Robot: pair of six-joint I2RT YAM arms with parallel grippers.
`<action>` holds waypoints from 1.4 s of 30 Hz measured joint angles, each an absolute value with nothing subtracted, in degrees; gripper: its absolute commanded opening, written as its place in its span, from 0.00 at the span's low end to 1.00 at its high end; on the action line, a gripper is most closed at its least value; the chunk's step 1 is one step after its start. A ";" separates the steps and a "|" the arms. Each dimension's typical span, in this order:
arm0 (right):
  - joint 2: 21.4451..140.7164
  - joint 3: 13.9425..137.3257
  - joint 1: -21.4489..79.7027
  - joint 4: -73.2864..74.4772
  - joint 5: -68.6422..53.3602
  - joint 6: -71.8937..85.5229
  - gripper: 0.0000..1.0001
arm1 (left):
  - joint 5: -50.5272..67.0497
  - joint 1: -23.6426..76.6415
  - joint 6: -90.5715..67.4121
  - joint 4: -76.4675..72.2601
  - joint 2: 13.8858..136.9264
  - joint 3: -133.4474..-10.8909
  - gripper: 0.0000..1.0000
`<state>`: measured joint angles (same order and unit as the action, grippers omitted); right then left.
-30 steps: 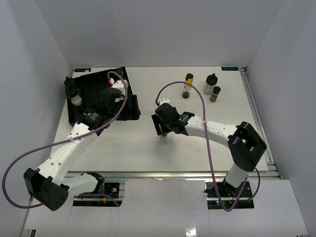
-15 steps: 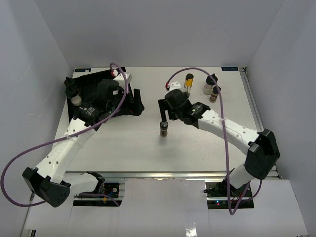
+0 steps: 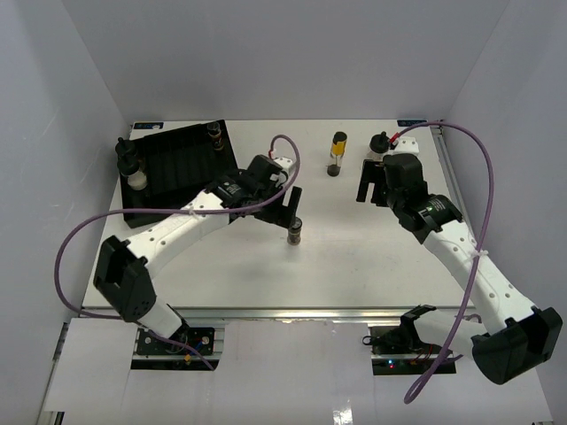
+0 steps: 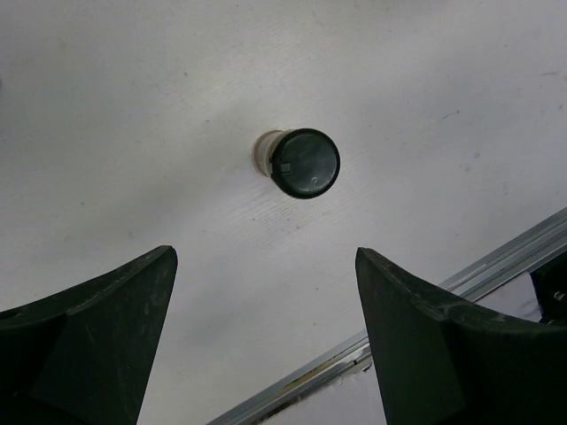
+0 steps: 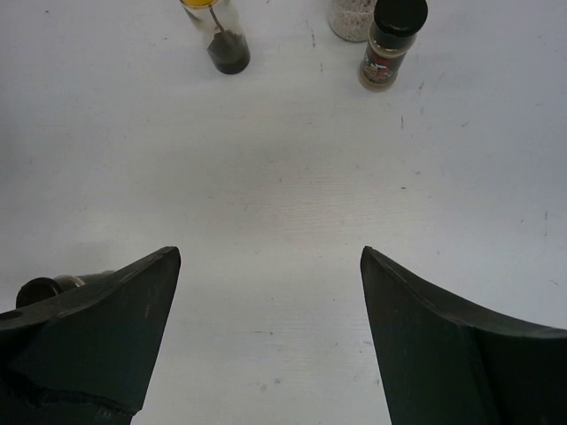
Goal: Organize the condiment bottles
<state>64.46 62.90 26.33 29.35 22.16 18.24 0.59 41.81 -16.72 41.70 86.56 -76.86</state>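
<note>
A small brown jar with a black cap [image 3: 295, 231] stands alone mid-table; in the left wrist view it [image 4: 304, 162] is ahead of the fingers. My left gripper [image 3: 282, 210] is open and empty, just behind-left of it and above it [image 4: 266, 252]. My right gripper [image 3: 373, 184] is open and empty [image 5: 270, 252], in front of the back bottles. The slim bottle with a yellow band [image 3: 337, 152] [image 5: 221, 35], a brown jar [image 5: 390, 40] and a pale jar [image 3: 380, 142] [image 5: 350, 18] stand at the back.
The black ribbed tray [image 3: 177, 168] lies back left, with jars at its left edge [image 3: 133, 168] and one at its back corner [image 3: 213, 133]. The table's metal front rail [image 4: 399, 310] runs below the left fingers.
The right gripper has left the mid-table jar and moved back and right toward the back bottles. The left arm has swung right from the tray to over that jar.
</note>
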 measured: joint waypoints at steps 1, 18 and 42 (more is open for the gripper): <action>63.43 62.31 26.03 29.56 21.89 17.96 0.90 | -0.04 42.78 -16.89 41.49 88.64 -77.26 0.91; 59.57 59.45 24.79 29.17 20.41 14.00 0.90 | -8.77 48.21 -19.59 41.11 103.73 -81.28 0.85; 59.35 58.05 24.75 26.42 18.62 11.64 0.90 | -14.02 46.30 -20.16 46.98 109.24 -96.69 0.00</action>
<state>59.35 58.05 24.75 26.42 18.62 11.64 -14.02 46.30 -20.16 46.98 109.24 -96.69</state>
